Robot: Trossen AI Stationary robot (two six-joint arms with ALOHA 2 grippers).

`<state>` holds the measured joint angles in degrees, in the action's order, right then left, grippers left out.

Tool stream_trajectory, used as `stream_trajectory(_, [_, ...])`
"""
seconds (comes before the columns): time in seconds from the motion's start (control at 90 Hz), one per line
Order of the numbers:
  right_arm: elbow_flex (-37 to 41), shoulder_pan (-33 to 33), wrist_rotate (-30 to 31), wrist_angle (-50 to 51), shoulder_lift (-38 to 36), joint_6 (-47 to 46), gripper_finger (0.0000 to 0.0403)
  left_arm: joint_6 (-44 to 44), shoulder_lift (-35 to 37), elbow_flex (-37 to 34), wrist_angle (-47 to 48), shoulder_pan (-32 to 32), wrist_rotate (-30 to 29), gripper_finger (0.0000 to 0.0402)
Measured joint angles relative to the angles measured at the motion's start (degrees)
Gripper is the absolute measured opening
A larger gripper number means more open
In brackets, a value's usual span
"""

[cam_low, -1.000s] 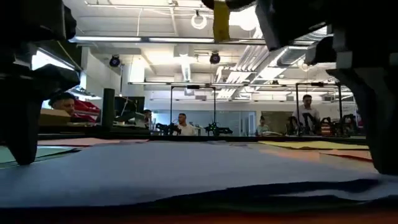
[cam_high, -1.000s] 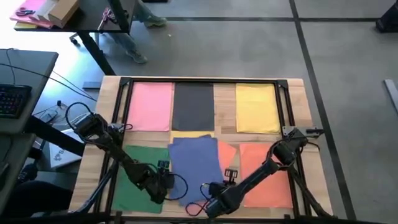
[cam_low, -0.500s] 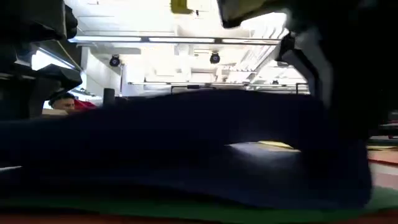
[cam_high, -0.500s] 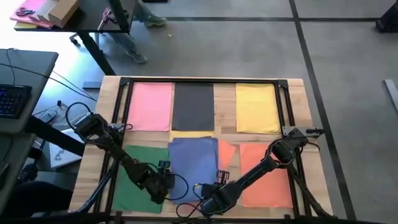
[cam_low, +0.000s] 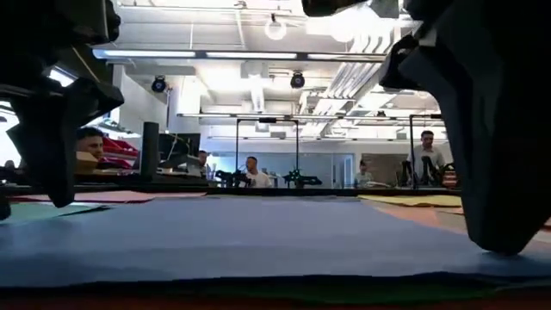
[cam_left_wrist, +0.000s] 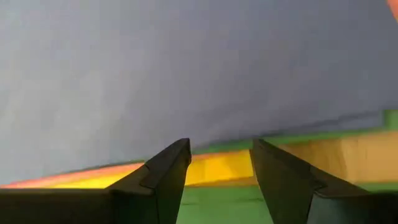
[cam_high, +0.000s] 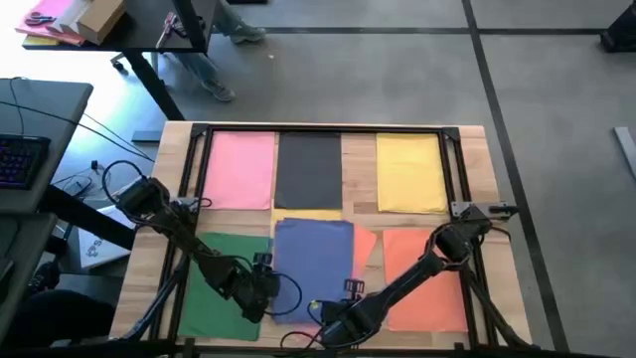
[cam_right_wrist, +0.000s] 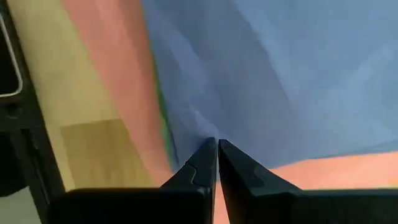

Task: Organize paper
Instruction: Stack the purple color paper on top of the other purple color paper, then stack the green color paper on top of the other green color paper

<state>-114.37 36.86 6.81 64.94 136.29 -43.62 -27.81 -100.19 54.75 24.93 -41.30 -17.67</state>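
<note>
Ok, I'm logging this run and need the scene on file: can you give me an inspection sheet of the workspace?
Surface: wooden table with a dark frame.
Job's things: pink sheet, dark grey sheet and yellow sheet in the far row; green sheet, blue sheet and orange sheet nearer, the blue overlapping others.
Clutter: nothing seen.
Grippers: left gripper open at the blue sheet's edge; right gripper shut on the blue sheet.
Cables: loops on both arms.
Surroundings: people behind, keyboard beside.
</note>
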Motion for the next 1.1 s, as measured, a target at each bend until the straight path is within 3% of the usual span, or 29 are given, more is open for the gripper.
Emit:
stream_trajectory(0.2, [-0.02, 1.27, 0.49, 5.58, -2.02, -1.76, 0.0, -1.73, 0.09, 4.54, 11.25, -0.11, 1.9, 0.0167])
stream_trajectory(0.433, [1.56, 3.78, 1.69, 8.93, -2.51, -7.18, 0.0, -2.8, -0.1, 4.71, 7.68, -1.1, -1.14, 0.0167])
stream_trajectory(0.689, [7.72, 3.9, 1.3, -1.48, -2.37, -7.62, 0.0, -5.0, -3.33, 2.74, 2.98, -1.14, -0.88, 0.0167])
stream_trajectory(1.1, [1.53, 2.38, 6.86, -1.57, -2.18, -1.31, 0.0, -4.07, -3.95, 2.75, 2.25, -1.09, 0.17, 0.0167])
